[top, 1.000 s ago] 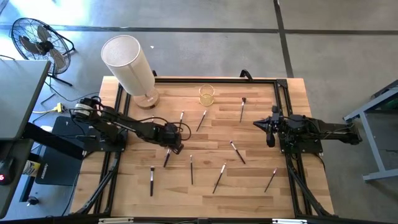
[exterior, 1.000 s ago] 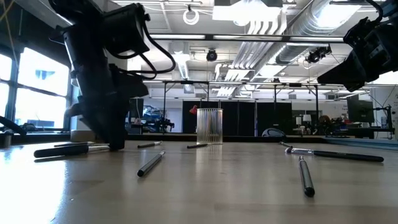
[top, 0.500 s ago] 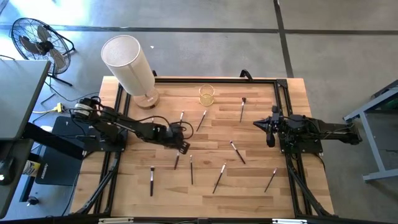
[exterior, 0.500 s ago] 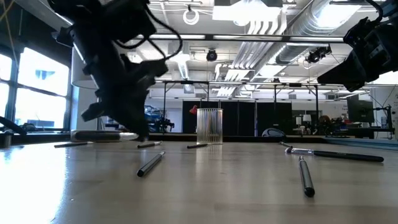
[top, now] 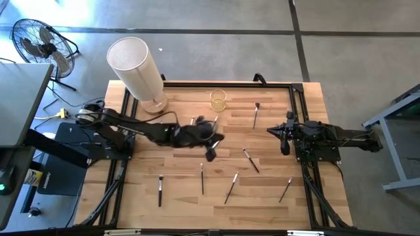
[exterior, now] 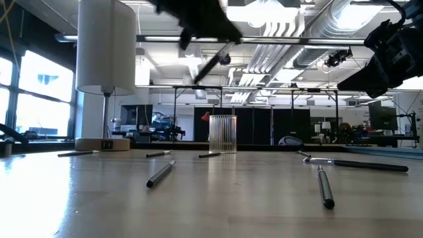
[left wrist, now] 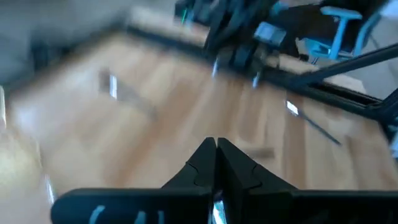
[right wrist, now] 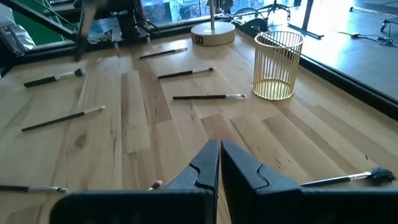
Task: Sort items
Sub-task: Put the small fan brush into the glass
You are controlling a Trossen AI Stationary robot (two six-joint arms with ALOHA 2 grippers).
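Just short of the small gold-coloured wire cup [top: 218,99], the left gripper [top: 211,147] pinches a slim dark-handled makeup brush [exterior: 213,64] aloft; tilted, it could slip; right gripper [top: 283,136] waits, jaws pressed together.

Both arms are matte black, built of blocky jointed links. The left arm [top: 141,128] carries loose black cables looping beside its links. The right arm [top: 328,134] has a chunky black wrist block. Each gripper's fingers [right wrist: 202,165] are black, angular and tapered, mounted on a flat black crossbar.
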